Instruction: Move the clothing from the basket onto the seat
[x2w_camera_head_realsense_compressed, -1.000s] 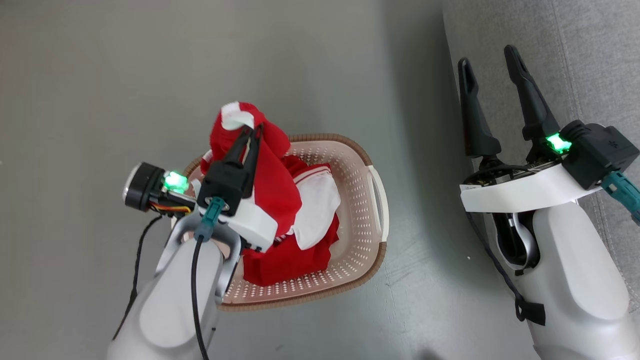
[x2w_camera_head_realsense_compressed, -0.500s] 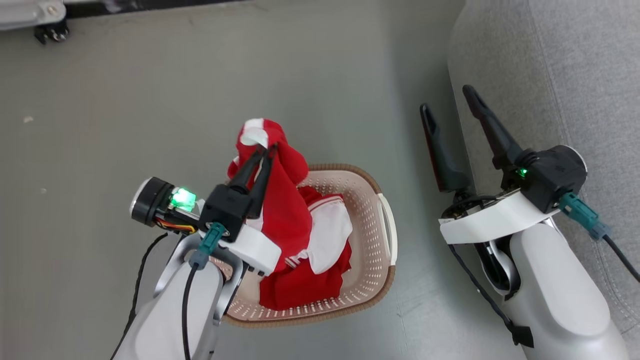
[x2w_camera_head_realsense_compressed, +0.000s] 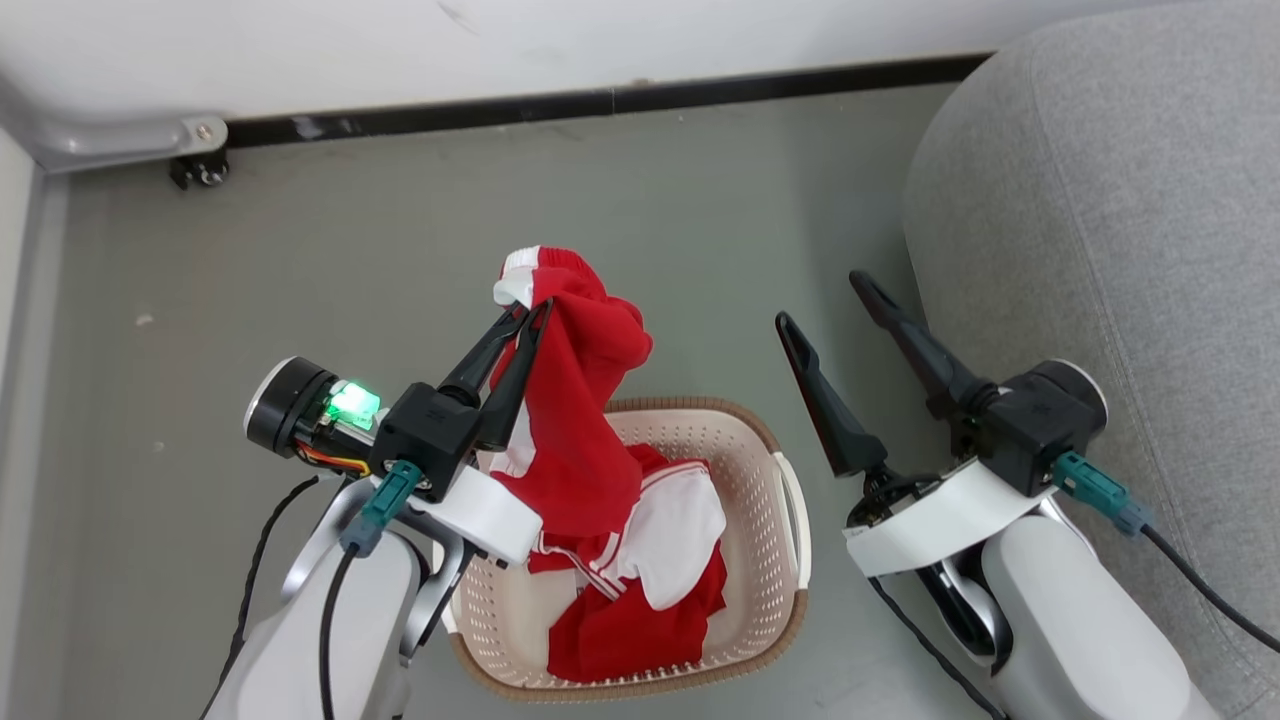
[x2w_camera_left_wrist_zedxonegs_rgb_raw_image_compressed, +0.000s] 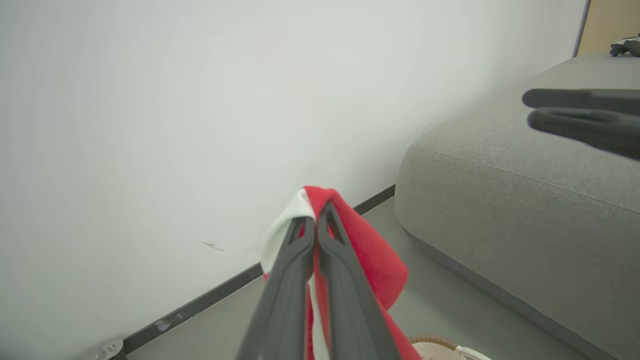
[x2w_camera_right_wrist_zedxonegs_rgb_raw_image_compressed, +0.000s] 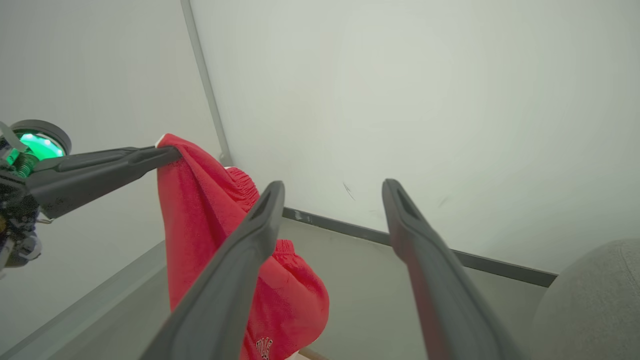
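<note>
My left gripper is shut on a red garment with white trim, holding it up so that it hangs down into the cream basket on the floor. In the left wrist view the closed gripper pinches the red and white cloth. More red and white clothing lies in the basket. My right gripper stands open and bare to the right of the basket, next to the grey sofa. In the right wrist view the hanging garment is at the left, partly behind the open gripper's left finger.
A white wall with a dark baseboard runs along the far side. A metal foot with a caster stands at the far left. Grey floor surrounds the basket. The sofa's rounded edge lies to my right.
The head camera has tilted up, bringing wall and baseboard into view. My left gripper has lifted the red garment higher out of the basket. The right gripper stays open.
</note>
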